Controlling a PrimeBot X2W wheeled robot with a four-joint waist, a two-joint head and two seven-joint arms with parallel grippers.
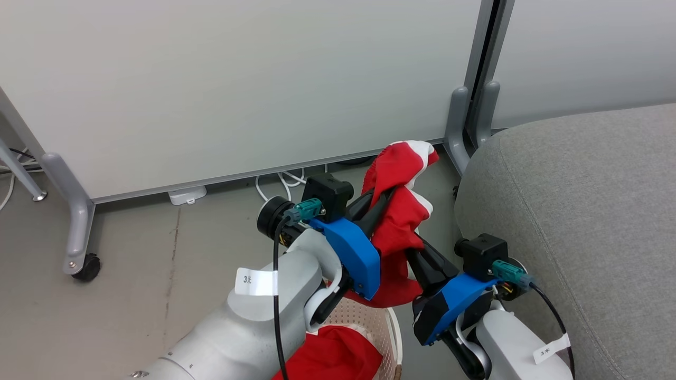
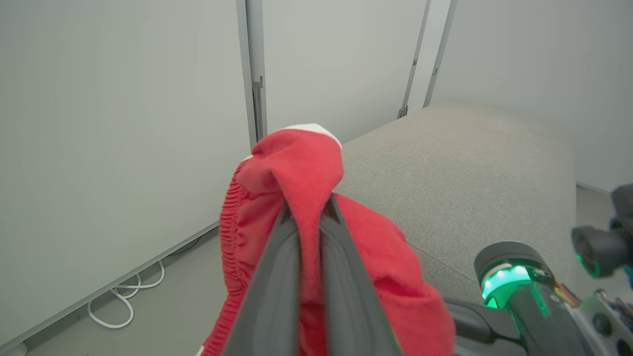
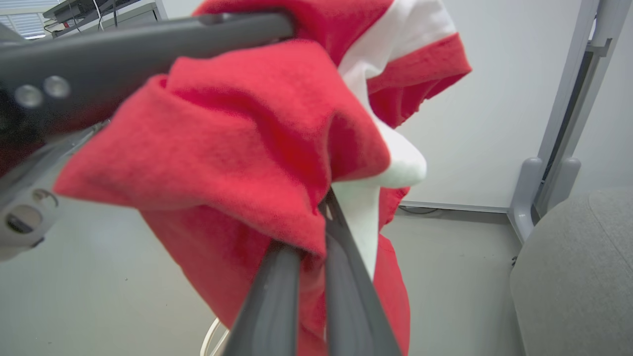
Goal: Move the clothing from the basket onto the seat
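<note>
- Head view, nearest: the basket (image 1: 392, 338) sits at the bottom edge between the 2 pale forearms, and 1 red garment (image 1: 332, 353) lies bunched inside it.
- Just beyond, the held garment (image 1: 398, 211), red with white panels, hangs in the air with its lower end over the basket's far rim. Whether it touches the rim I cannot tell.
- Its upper part is pinched by the left gripper (image 2: 307, 210). In the left wrist view the 2 dark fingers are clenched on a red fold that bulges out above their tips.
- Lower down, the right gripper (image 3: 311, 237) is clamped on the same garment. In the right wrist view, red and white cloth is bunched over and between its fingers.
- To the robot's right of the cloth is the grey seat (image 1: 581, 211). Its rounded corner is near the held garment but apart from it.
- Under all this lies the grey floor (image 1: 158, 274).
- Farther back, white cables (image 1: 285, 182) curl along the foot of a pale partition panel (image 1: 237, 89).
- At the left, a black caster (image 1: 87, 266) carries 1 of the panel's grey legs.
</note>
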